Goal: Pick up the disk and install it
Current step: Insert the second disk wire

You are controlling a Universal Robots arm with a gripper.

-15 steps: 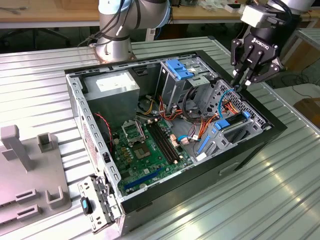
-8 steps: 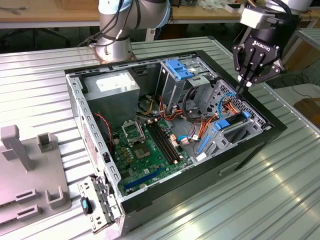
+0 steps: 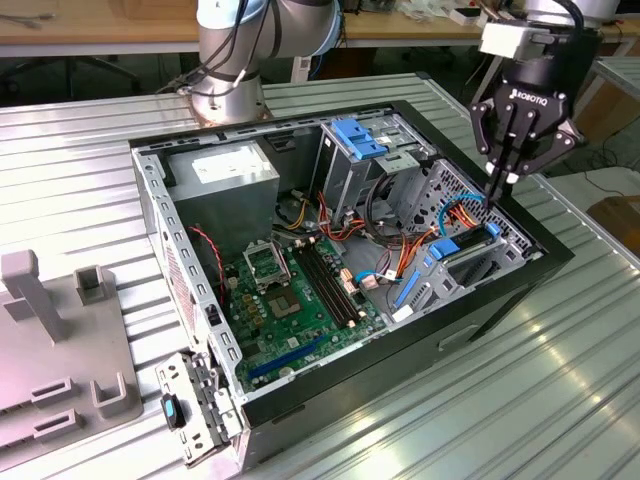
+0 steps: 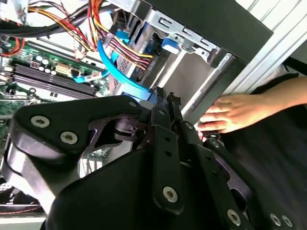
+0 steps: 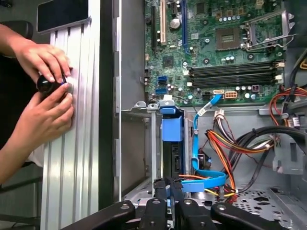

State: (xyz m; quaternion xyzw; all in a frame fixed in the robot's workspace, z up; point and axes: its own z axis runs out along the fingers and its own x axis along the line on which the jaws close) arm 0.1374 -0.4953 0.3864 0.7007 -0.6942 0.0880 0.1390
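Note:
The disk (image 3: 468, 248) stands on edge in a slot of the metal cage at the end of the open computer case on the exterior view's right. It has a dark body and blue carrier rails. In the first wrist view the disk (image 5: 172, 152) sits down in the bay with its blue end piece facing the motherboard. My black gripper (image 3: 498, 186) hangs just above the disk's other end, fingers drawn together. Its fingertips (image 5: 161, 185) are right at that end, and a sliver of blue shows between them. In the second wrist view the gripper (image 4: 163, 99) points into the same corner.
A person's hands (image 5: 45, 91) hold a small black knob (image 5: 48, 84) on the ribbed table beside the case wall; both hands are well away from my gripper. Blue and orange cables (image 5: 216, 177) loop beside the bay. A blue bracket (image 3: 358, 135) tops the far cage. Grey fixtures (image 3: 60, 340) stand at the exterior view's left.

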